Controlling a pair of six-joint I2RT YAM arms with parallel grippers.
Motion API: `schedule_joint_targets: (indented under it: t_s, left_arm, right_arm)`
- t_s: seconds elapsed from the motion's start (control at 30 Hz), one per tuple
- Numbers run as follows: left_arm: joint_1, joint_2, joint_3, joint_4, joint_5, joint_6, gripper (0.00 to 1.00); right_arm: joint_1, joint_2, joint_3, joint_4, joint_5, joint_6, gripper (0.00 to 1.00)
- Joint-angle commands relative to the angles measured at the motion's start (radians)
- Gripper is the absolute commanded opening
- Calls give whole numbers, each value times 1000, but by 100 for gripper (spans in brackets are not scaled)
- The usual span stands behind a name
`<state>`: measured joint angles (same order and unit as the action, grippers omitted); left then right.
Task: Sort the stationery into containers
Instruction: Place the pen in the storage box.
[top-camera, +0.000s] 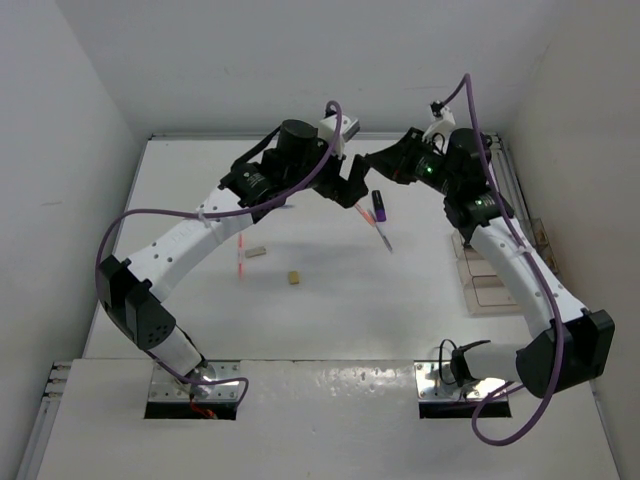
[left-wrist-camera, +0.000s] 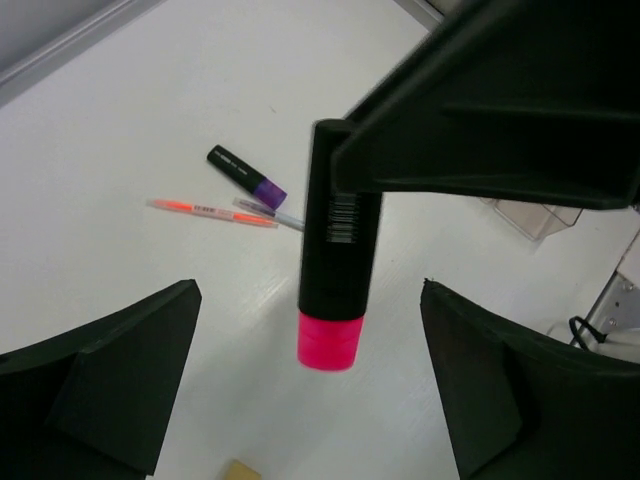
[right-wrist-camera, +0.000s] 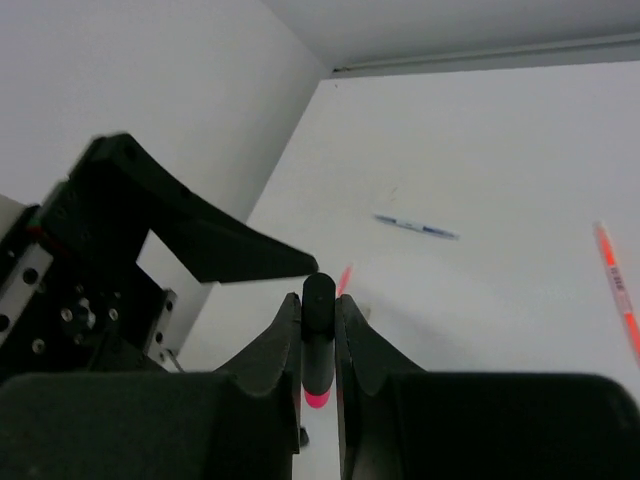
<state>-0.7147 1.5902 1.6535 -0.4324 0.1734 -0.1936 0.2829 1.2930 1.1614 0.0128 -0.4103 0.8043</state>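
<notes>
My right gripper (right-wrist-camera: 320, 300) is shut on a stubby black highlighter with a pink end (right-wrist-camera: 318, 345) and holds it in the air, pink end down. In the left wrist view this highlighter (left-wrist-camera: 338, 260) hangs between the wide-open jaws of my left gripper (left-wrist-camera: 308, 290), touching neither finger. In the top view the left gripper (top-camera: 350, 190) and right gripper (top-camera: 373, 160) meet at the back middle of the table. A purple-ended highlighter (left-wrist-camera: 247, 178) lies beside an orange pen (left-wrist-camera: 210, 211) and a thin pen (left-wrist-camera: 270, 213). A clear container (top-camera: 492, 285) stands at the right.
Two small eraser blocks (top-camera: 255, 251) (top-camera: 294, 278) and a pink-orange pen (top-camera: 241, 255) lie left of centre. A blue pen (right-wrist-camera: 415, 226) lies farther back. White walls close the table at left, back and right. The right arm reaches over the container.
</notes>
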Motion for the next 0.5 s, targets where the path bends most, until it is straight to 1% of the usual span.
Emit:
schedule_joint_targets:
  t_s: [0.0,0.07,0.1,0.17,0.2,0.23,0.27,0.3,0.33,0.37,0.4,0.43,0.47]
  left_arm:
    - [4,1,40,4,-64,11,100]
    - [36,-9,23,-3,-54,34,100]
    - [47,-10,19,-6,-40,40,100]
    - [90,-19,-6,-6,-16,49,100]
    - [106,-19,-12,-6,18,63,100]
    - [121,-19,-18,-5,41,72,100]
    - [151,-16,-32,-5,69,80,100]
    - [165,-16,-40,0,128,94,100]
    - [178,-15,-47,1,161,105,100]
    - [196,-10,-55,6,191,115,100]
    - [201,-7,-67,4,219,126,100]
    - [205,-1,-75,7,219,125,100]
    - [210,-1,-83,12,218,120,100]
  right_arm:
    - [-37,-34,30,-36,-60,-185,0]
    - [-98,-64,46,-104,-91,-298,0]
    - [-120,-76,46,-123,-107,-418,0]
    - [-190,-112,40,-196,-169,-554,0]
    - [-211,-126,35,-224,-183,-712,0]
    - [-234,-139,23,-252,-200,-794,0]
    - [-278,-165,18,-317,-215,-906,0]
    - [-312,-175,9,-353,-226,-1108,0]
    - [-336,-179,6,-390,-240,-1207,0]
    - [-397,-184,6,-486,-292,-1302,0]
    - [-430,-179,9,-531,-324,-1490,0]
    - [-494,-172,17,-621,-346,-1574,0]
    - [-526,-143,29,-675,-382,-1650,0]
